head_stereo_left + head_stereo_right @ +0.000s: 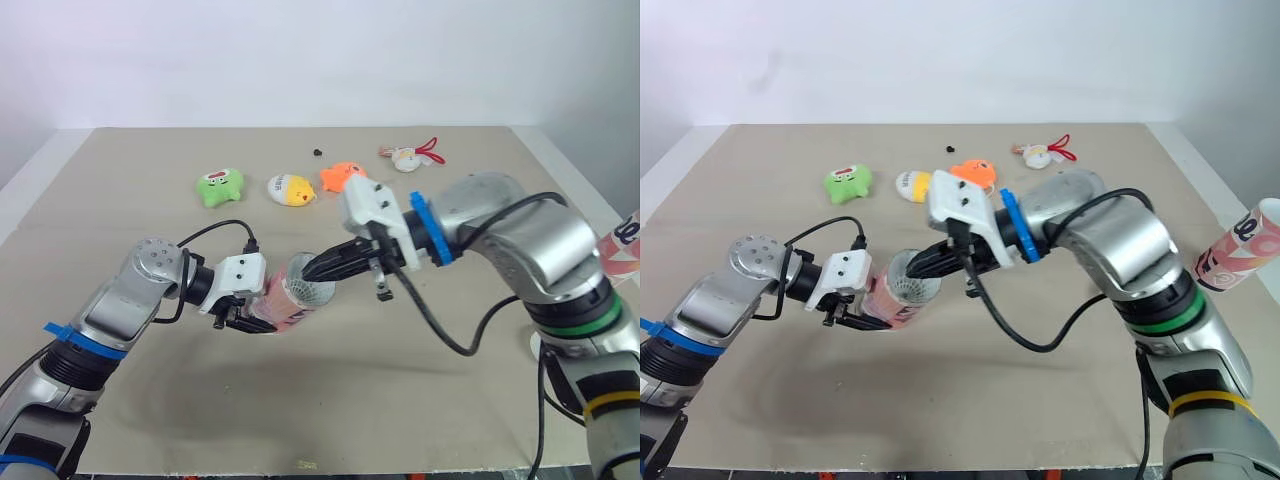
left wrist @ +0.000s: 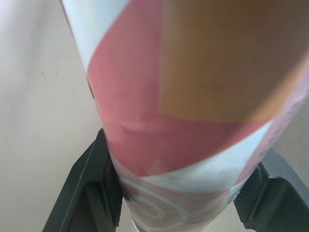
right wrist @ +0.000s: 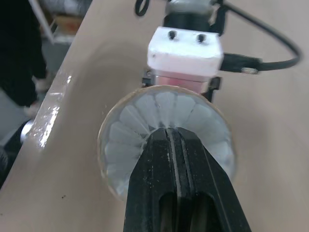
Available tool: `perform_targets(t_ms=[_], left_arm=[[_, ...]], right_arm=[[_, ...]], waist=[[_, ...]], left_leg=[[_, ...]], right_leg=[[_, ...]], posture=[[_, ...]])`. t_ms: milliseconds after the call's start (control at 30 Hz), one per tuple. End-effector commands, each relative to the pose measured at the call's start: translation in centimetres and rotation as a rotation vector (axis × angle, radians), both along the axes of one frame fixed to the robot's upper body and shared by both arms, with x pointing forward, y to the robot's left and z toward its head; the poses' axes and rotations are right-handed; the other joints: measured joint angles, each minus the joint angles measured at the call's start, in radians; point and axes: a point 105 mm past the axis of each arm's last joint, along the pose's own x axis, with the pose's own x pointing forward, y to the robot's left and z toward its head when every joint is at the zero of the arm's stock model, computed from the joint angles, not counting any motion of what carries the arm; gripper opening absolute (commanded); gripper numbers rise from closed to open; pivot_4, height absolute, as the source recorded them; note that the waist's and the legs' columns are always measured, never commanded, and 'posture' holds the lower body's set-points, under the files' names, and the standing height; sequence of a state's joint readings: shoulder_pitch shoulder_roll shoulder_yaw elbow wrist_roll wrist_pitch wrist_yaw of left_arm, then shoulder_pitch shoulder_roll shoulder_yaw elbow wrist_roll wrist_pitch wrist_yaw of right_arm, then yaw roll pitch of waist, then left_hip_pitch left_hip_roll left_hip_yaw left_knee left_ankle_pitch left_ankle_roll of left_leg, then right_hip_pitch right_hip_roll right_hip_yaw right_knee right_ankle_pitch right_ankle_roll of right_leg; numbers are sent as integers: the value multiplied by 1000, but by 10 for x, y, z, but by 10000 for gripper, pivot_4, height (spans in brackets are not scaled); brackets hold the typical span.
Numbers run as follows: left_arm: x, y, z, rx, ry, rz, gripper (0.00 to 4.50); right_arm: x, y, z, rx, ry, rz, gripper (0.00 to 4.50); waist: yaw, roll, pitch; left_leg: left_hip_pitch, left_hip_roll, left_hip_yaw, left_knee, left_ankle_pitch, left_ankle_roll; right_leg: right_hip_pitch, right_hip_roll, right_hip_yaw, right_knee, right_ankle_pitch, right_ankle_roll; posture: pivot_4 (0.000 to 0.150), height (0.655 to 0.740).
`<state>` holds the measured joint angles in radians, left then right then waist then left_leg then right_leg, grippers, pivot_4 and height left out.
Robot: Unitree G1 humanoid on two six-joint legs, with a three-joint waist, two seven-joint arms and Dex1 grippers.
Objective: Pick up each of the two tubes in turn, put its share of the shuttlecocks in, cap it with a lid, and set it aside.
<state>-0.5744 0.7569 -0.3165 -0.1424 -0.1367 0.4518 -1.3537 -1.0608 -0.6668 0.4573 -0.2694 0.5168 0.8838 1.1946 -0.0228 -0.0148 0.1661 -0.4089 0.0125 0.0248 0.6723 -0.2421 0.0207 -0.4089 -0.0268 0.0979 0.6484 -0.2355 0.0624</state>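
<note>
A pink, red and white tube (image 1: 276,305) is held tilted above the table, its open mouth facing my right arm. My left gripper (image 1: 258,320) is shut on its lower body; in the left wrist view the black fingers (image 2: 89,193) press both sides of the tube (image 2: 183,121). A white feather shuttlecock (image 3: 159,113) sits in the tube's mouth, skirt outward. My right gripper (image 3: 170,133) is shut, its fingertips together inside the feather skirt (image 1: 312,292). A second pink tube (image 1: 1240,245) stands just inside the table's right edge.
Small toys lie along the far side: a green one (image 1: 219,186), a yellow one (image 1: 290,189), an orange one (image 1: 342,176) and a white and red one (image 1: 410,157). A tiny black object (image 1: 318,152) lies behind them. The tan table (image 1: 120,160) ends close on the right.
</note>
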Motion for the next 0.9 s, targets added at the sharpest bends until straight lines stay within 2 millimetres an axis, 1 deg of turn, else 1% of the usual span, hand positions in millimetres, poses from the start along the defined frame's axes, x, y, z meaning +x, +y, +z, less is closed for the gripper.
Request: perform_targets(t_ms=[33, 100, 167, 300, 433, 533, 600, 667, 733, 900], left_arm=[[-2, -5, -12, 15, 26, -8, 24308], [-2, -6, -12, 13, 25, -7, 24308], [-1, -6, -12, 8, 23, -4, 24308], [-1, -7, -13, 1, 21, 2, 24308], [-2, -5, -13, -3, 21, 16, 24308], [-3, -4, -14, -3, 20, 24, 24308], [-3, -3, -14, -3, 19, 26, 24308], [-3, -3, -14, -3, 19, 27, 24308], [-3, -4, -13, -4, 18, 25, 24308], [-2, -5, -13, -9, 16, 20, 24308]], right_arm=[[0, 11, 9, -31, -14, 36, 414], [5, 19, 6, -65, 7, 27, 414], [10, 30, 1, -126, 45, 17, 414], [11, 45, -6, -178, 78, 32, 414], [8, 50, -14, -211, 116, 59, 414], [5, 50, -21, -230, 132, 72, 414], [5, 49, -21, -227, 137, 70, 414], [7, 48, -16, -208, 139, 60, 414], [12, 41, -4, -173, 143, 44, 414], [5, 12, 24, -74, 206, 60, 414]], waist=[[1, 0, 0], [2, 0, 0], [1, 0, 0], [1, 0, 0], [1, 0, -1], [0, -1, -1], [0, -1, -1], [0, 0, -1], [0, 0, -1], [4, -1, -1]], left_leg=[[0, 0, 0, 0, 0, 0], [0, 0, -1, 0, 0, 0], [0, 0, -1, 0, 0, 0], [0, 0, -1, 0, 0, 0], [1, 0, -3, 0, 0, 0], [1, 0, -4, 0, 0, 0], [1, 0, -4, 0, 0, -1], [1, 0, -4, 0, 1, -1], [1, 0, -5, 0, 1, -1], [0, -1, -6, 0, 1, -1]], right_leg=[[0, 0, 0, 0, 0, 0], [1, 0, -1, 0, 0, 0], [1, 0, -1, 0, 0, 0], [0, 0, -3, 1, 1, -2], [1, 0, -4, 1, 0, -2], [1, 0, -4, 1, 0, -2], [1, 0, -5, 1, 1, -2], [1, 0, -5, 1, 1, -2], [1, 0, -5, 2, 0, -2], [1, -2, -7, 1, 0, -2]], posture=[[1500, 7400], [1500, 7400], [1500, 7400], [1500, 7400], [1500, 7400], [1500, 7400], [1500, 7400], [1500, 7400], [1500, 7400], [1500, 7400]])
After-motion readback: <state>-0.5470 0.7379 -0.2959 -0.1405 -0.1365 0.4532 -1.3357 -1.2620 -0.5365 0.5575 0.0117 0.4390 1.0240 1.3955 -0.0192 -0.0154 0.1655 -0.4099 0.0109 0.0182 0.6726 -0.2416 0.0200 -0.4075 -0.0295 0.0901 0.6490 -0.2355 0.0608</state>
